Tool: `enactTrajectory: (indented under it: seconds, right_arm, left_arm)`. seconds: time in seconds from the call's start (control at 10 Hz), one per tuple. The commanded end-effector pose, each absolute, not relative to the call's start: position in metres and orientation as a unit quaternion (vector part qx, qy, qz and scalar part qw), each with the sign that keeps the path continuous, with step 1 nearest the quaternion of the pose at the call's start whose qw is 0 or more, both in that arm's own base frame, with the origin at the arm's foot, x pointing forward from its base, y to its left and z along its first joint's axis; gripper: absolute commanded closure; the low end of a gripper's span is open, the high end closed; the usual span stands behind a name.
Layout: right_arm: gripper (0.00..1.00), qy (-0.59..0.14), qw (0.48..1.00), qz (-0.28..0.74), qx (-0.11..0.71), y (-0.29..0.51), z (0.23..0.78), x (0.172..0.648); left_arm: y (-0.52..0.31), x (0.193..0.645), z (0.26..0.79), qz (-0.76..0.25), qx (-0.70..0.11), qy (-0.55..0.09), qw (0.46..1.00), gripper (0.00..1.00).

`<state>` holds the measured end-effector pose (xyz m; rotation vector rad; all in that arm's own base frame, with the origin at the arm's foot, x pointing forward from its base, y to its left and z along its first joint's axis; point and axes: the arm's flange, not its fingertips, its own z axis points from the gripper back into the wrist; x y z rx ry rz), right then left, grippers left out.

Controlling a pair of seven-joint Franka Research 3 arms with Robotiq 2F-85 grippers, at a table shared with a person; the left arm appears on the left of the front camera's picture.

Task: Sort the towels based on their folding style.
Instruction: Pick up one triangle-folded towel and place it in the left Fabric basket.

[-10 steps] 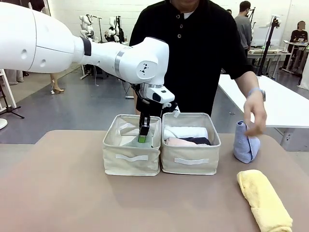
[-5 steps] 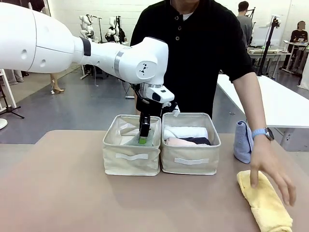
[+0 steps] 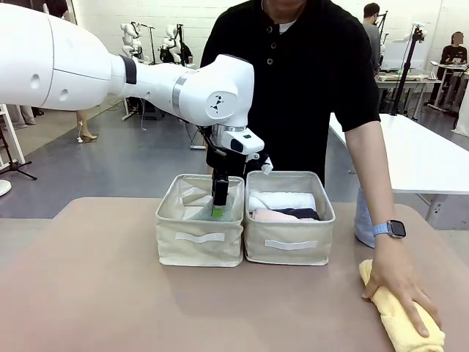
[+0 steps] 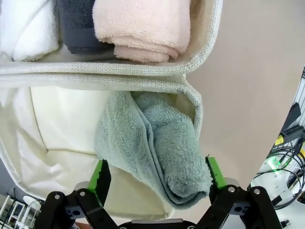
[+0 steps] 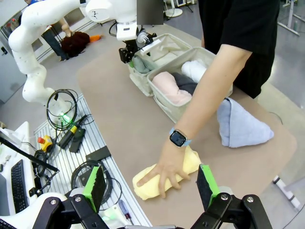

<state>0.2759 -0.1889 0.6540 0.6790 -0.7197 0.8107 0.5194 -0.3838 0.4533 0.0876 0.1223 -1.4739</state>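
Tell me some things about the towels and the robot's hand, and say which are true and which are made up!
1. The green towel shares a bin with the pink towel. False: it lies in the left bin; the pink one is in the right bin next door.
2. The person's hand rests on the yellow towel. True.
3. The left gripper is squeezing the green towel. False: its jaws stand open, one finger on each side.
4. The blue towel lies on the table, outside the bins. True.
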Motion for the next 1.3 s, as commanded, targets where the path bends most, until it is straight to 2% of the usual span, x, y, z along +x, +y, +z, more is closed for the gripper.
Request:
enactTrajectory:
  seconds: [0.0,0.2,0.4,0.7,0.9,1.2]
  right_arm:
    - [0.00,-0.347,0.792,0.382,0.326,-0.189,0.656,0.277]
    - [0.00,-0.347,0.792,0.382,0.326,-0.189,0.656,0.277]
    - [0.00,-0.347,0.792,0.382,0.326,-0.189,0.656,0.277]
    - [0.00,-0.347,0.792,0.382,0.326,-0.189,0.656,0.277]
    - [0.00,-0.347,0.792,0.382,0.326,-0.189,0.656,0.277]
    - [0.00,-0.347,0.792,0.382,0.326,-0.189,0.656,0.277]
  left_arm:
    - [-0.376,0.512,0.458,-0.670,0.034,0.043,0.740,0.00]
    - [-0.366,0.504,0.482,-0.675,0.025,0.029,0.737,0.00]
    - [-0.308,0.477,0.541,-0.695,-0.041,0.016,0.717,0.00]
    - [-0.188,0.426,0.596,-0.667,-0.116,-0.080,0.732,0.00]
    - [-0.143,0.409,0.609,-0.641,-0.119,-0.128,0.748,0.00]
    - [-0.148,0.415,0.611,-0.630,-0.109,-0.116,0.760,0.00]
